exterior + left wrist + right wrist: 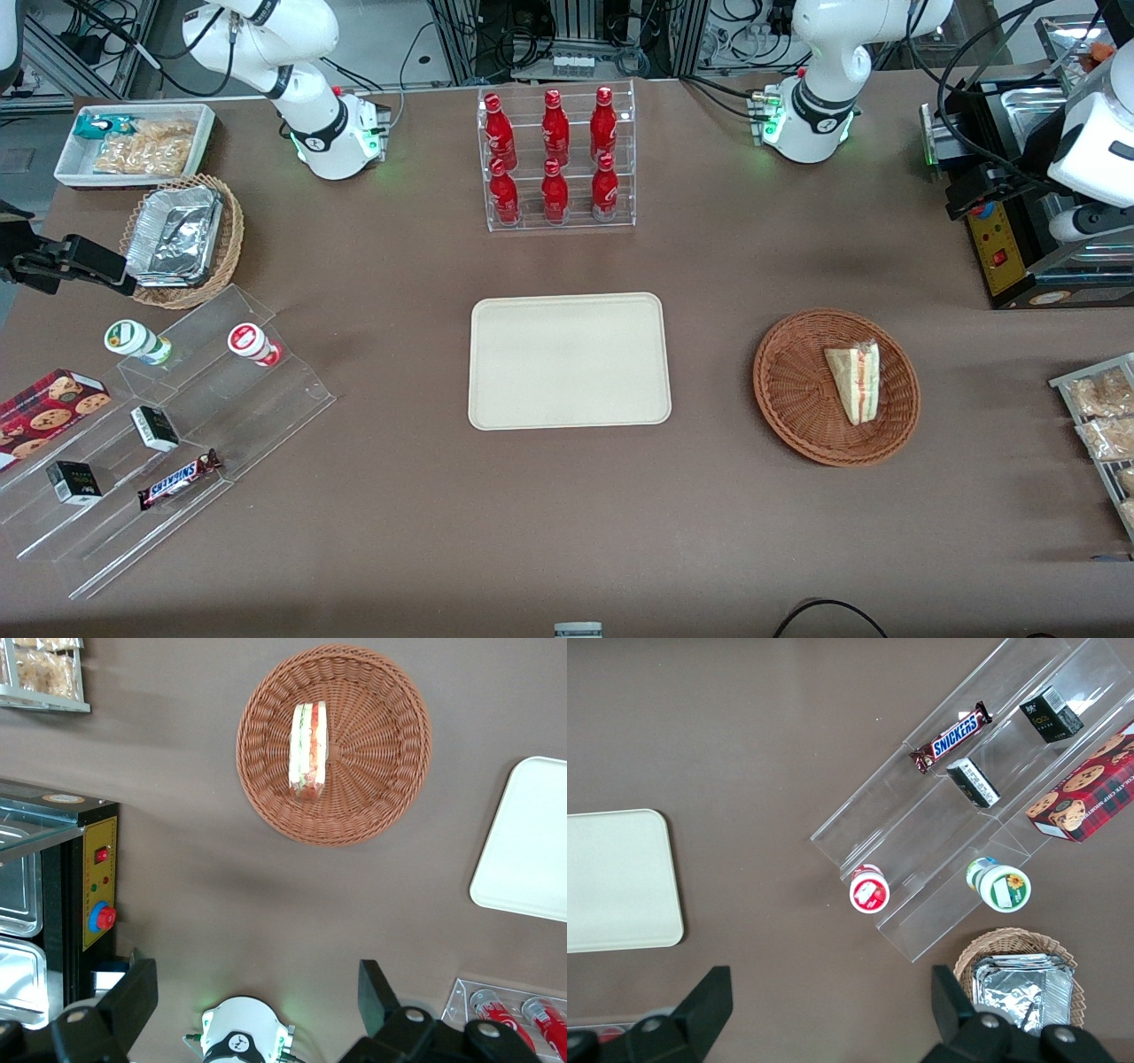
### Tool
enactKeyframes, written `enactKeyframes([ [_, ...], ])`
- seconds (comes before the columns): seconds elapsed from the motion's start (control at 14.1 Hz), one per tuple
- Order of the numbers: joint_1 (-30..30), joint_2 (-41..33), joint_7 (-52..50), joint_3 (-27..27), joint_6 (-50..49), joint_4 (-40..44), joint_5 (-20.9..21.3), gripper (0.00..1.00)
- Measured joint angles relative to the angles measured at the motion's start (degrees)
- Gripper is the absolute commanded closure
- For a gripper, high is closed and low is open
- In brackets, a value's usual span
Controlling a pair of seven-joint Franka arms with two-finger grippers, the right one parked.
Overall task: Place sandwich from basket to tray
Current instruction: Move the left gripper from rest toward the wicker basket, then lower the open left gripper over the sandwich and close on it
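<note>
The sandwich (855,383), a pale bread wedge with red and green filling in clear wrap, lies in the round reddish-brown wicker basket (797,390). The cream-beige tray (567,359) lies flat beside the basket, toward the parked arm's end, with nothing on it. In the left wrist view my left gripper (257,992) is open and empty, high above the table between the arm's base and the basket (381,735). The sandwich (309,749) and a tray corner (532,842) show there too. The tray's end also shows in the right wrist view (611,877).
A clear rack of red bottles (556,159) stands farther from the camera than the tray. A black machine (1010,248) and bagged snacks (1103,416) sit at the working arm's end. Acrylic steps with snacks (159,416), a tan basket of foil trays (182,239) and a white bin (133,142) sit toward the parked arm's end.
</note>
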Motion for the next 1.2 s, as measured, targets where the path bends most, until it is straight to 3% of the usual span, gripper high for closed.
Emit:
enactKeyframes([
  [0.42,0.01,0.93,0.17,-0.04,-1.17,0.12,0.00,0.00],
  [0.71,0.19,5.43,0.17,-0.02,0.95,-2.00,0.05,0.00],
  [1.2,0.78,9.87,-0.95,0.09,28.08,-22.72,0.07,0.00],
])
